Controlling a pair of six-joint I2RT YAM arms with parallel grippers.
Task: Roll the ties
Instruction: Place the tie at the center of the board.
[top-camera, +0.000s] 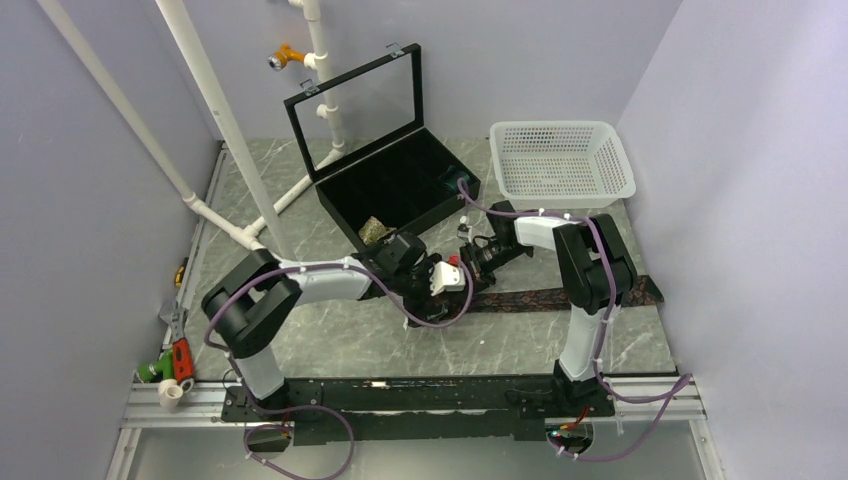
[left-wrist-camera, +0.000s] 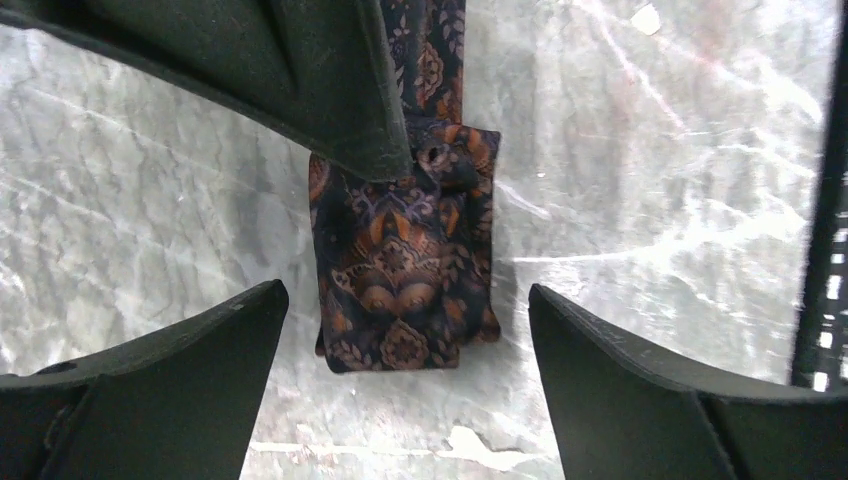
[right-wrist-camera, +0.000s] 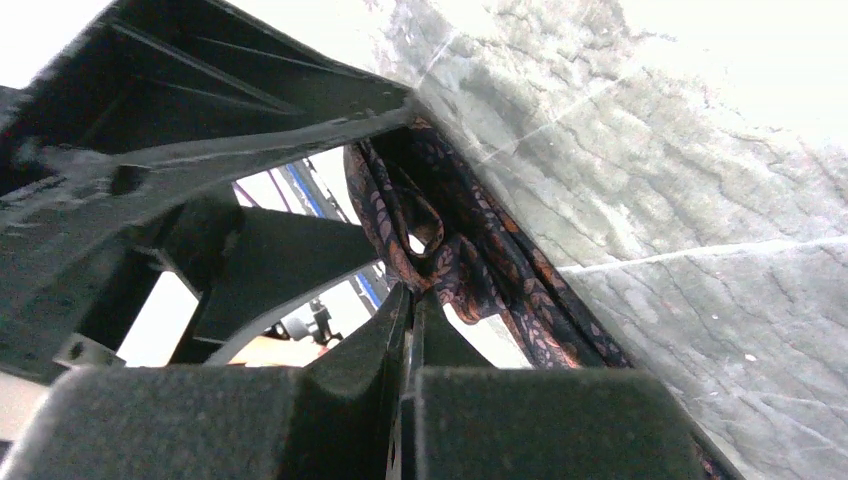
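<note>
Both arms meet at the folded end of a dark brown-maroon tie (top-camera: 540, 298) on the marble-patterned bench (top-camera: 400, 340). The rest of the tie runs off to the right across the bench, passing behind the right arm's upright link.

The right tool (right-wrist-camera: 410, 300) has its fingers pressed together, and it appears to pinch the doubled-over fabric (right-wrist-camera: 480, 270) at its tip. In the left wrist view it shows as a single dark wedge (left-wrist-camera: 395, 150) bearing on the upper edge of the fold.

The left tool (left-wrist-camera: 405, 300) is spread wide and holds nothing. Its two fingers (left-wrist-camera: 200, 350) stand either side of the folded end (left-wrist-camera: 400, 270), clear of the cloth.

From the left tool, the tie's long axis runs straight ahead: fold nearest, free length leading away. That puts the left tool squarely in line with the length.

The tie is only a short, loose fold so far, not a tight coil. The next turn likely depends on the left tool closing across the fold's width. The fold then has to advance along the axis towards the right.

The fine-patterned cloth looks thin and slippery, so the fold could spring open if the pinch lets go too soon.

Behind the arms, an open black display case (top-camera: 400, 185) holds what looks like a rolled tan tie (top-camera: 375, 230).
</note>
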